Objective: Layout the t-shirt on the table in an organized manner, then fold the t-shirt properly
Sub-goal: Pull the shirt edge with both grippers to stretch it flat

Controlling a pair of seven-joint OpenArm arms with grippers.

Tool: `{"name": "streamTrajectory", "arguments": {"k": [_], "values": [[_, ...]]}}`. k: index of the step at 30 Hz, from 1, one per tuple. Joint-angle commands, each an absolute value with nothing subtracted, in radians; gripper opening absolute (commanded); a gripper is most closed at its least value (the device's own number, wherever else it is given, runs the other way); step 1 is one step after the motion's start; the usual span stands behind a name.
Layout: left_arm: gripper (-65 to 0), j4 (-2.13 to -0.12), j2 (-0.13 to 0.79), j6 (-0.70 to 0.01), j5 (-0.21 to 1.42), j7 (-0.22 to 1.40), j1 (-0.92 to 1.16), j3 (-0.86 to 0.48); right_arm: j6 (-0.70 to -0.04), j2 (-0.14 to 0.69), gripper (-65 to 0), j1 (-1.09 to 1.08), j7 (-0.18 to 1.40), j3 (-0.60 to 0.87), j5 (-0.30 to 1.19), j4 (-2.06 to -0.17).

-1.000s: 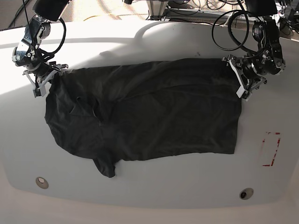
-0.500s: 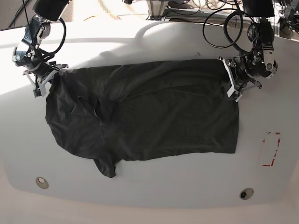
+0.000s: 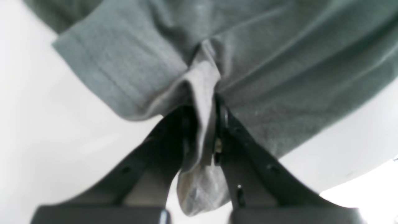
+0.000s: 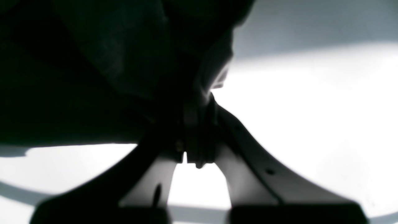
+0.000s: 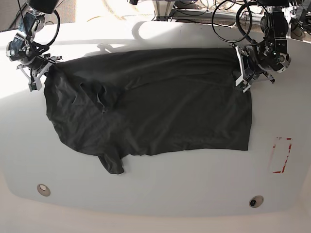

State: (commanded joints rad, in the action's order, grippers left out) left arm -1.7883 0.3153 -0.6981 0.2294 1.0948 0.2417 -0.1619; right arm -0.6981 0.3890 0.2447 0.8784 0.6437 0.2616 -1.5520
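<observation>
The t-shirt (image 5: 150,104) lies spread on the white table (image 5: 160,194), dark grey, with its long side running from one of my claws to the other. My left claw (image 5: 241,73) is at the far corner of the cloth on the right side of the base view, and my right claw (image 5: 36,75) is at the far corner on the left side of that view. So the shirt is stretched between my two claws, and most of it lies nearer to the front edge of the table than they are.

In the left wrist view my left claw (image 3: 203,124) is pressed together on a fold of the t-shirt (image 3: 279,62); the cloth goes up between the two fingers (image 3: 236,140) and a small end of it hangs out behind them. In the right wrist view my right claw (image 4: 199,124) is also pinching the t-shirt (image 4: 93,62), which looks almost black there because of the strong light behind.

One sleeve (image 5: 111,164) points toward the front edge of the table. A red dashed rectangle (image 5: 281,155) is marked on the table to the right of the shirt, apart from it, and two round holes (image 5: 43,189) are near the front edge.
</observation>
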Motion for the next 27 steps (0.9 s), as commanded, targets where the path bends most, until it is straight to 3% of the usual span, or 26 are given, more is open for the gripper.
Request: {"name": "streamTrajectory", "arguments": {"k": [8, 27], "values": [[-65.0, -1.790, 0.343, -0.698, 0.231, 1.121, 0.246, -0.162, -0.698, 0.349, -64.7, 0.371, 0.878, 0.699, 0.254, -1.675], [-65.0, -1.874, 0.366, -0.698, 0.236, 1.168, 0.372, -0.160, -0.698, 0.289, -64.5, 0.529, 0.878, 0.733, 0.257, -1.774]]}}
